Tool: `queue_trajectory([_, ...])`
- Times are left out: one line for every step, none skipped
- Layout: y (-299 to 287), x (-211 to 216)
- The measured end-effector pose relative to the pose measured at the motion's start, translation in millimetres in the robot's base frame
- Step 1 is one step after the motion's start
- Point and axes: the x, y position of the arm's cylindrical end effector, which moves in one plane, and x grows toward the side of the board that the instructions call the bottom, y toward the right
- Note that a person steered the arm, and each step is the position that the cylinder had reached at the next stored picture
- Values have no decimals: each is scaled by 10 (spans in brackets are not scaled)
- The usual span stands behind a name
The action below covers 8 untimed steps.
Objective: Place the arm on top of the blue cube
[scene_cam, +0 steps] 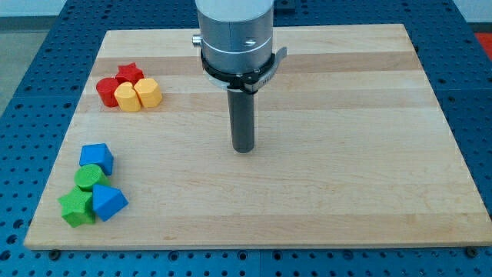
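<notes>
The blue cube (97, 158) sits near the view's left edge of the wooden board (346, 192), at the top of a cluster. Touching it below is a green cylinder (91, 178); further down are a green star-shaped block (77, 208) and a second blue block with slanted faces (109, 202). My tip (244, 148) rests on the board near the middle, far to the right of the blue cube and slightly above its level. Nothing touches the tip.
A second cluster lies at the upper left: a red star (130, 73), a red block (107, 91), a yellow block (127, 98) and a yellow hexagonal block (147, 93). A blue perforated table surrounds the board.
</notes>
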Motion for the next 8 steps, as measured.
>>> queue_trajectory([0,0])
queue_trajectory([-5,15])
queue_trajectory([-256,15])
queue_trajectory([-1137,39])
queue_trajectory([-1157,49])
queue_trajectory([-1443,-234])
queue_trajectory([-1639,-341])
queue_trajectory([-1890,-343])
